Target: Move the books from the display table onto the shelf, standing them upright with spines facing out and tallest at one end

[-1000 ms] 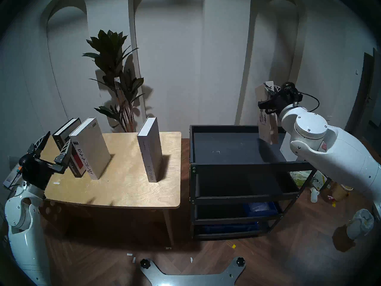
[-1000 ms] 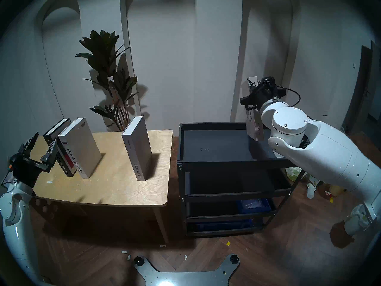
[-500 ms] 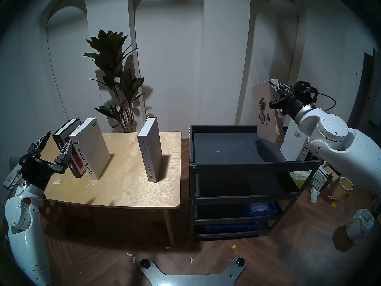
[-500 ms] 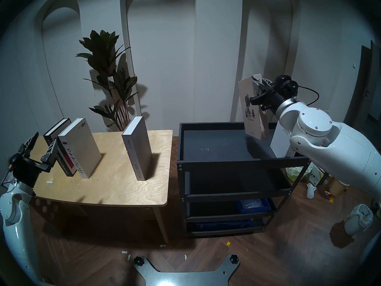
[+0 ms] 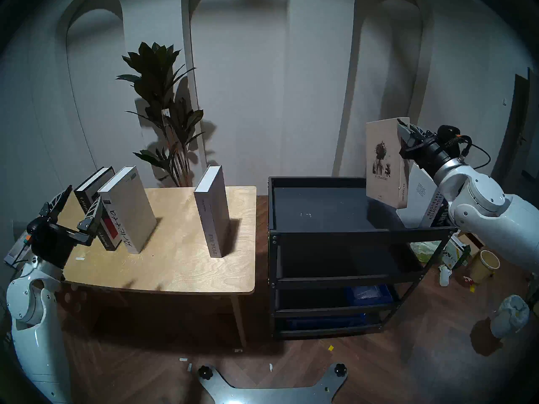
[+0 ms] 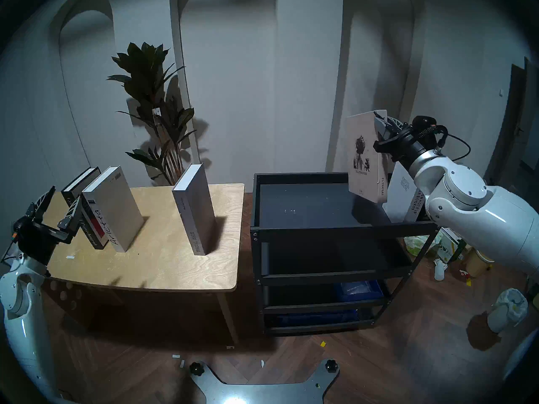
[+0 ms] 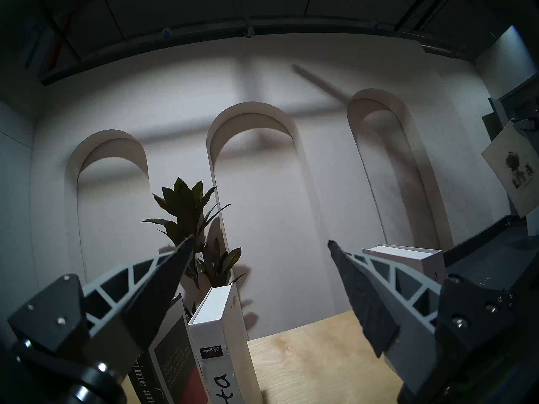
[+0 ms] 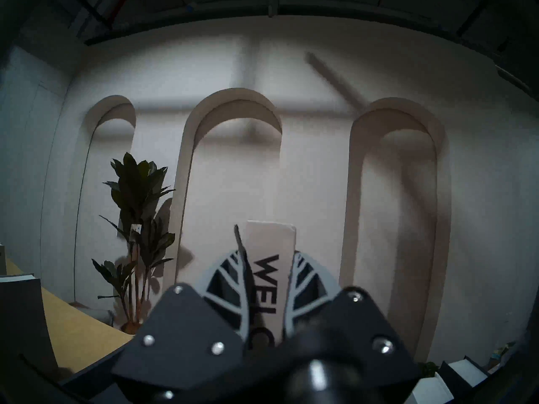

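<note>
My right gripper (image 5: 404, 128) (image 6: 382, 121) (image 8: 265, 240) is shut on the top of a cream book (image 5: 383, 161) (image 6: 364, 158) (image 8: 269, 247) marked "P.L. Travers", its spine starting "WEL". The book hangs tilted above the right end of the black shelf (image 5: 335, 233), just left of the white Designhotels Yearbook (image 5: 417, 202) standing there. On the display table (image 5: 175, 263) stand the black Crime and Punishment (image 5: 90, 187), the Arietta (image 5: 128, 208) leaning on it, and the grey Special Issue (image 5: 214, 208). My left gripper (image 5: 84, 193) (image 7: 261, 240) is open and holds nothing, beside Crime and Punishment.
A tall potted plant (image 5: 163, 103) stands behind the table. A blue bin (image 5: 367, 295) sits on a lower shelf tier. Floor clutter lies to the right: a yellow cup (image 5: 485, 265) and a white waste bin (image 5: 510, 316). My base plate (image 5: 271, 386) is at the bottom.
The right arm swung to the right with the cream book, turning its cover toward me and bringing it next to the white yearbook. The left arm has not moved.
</note>
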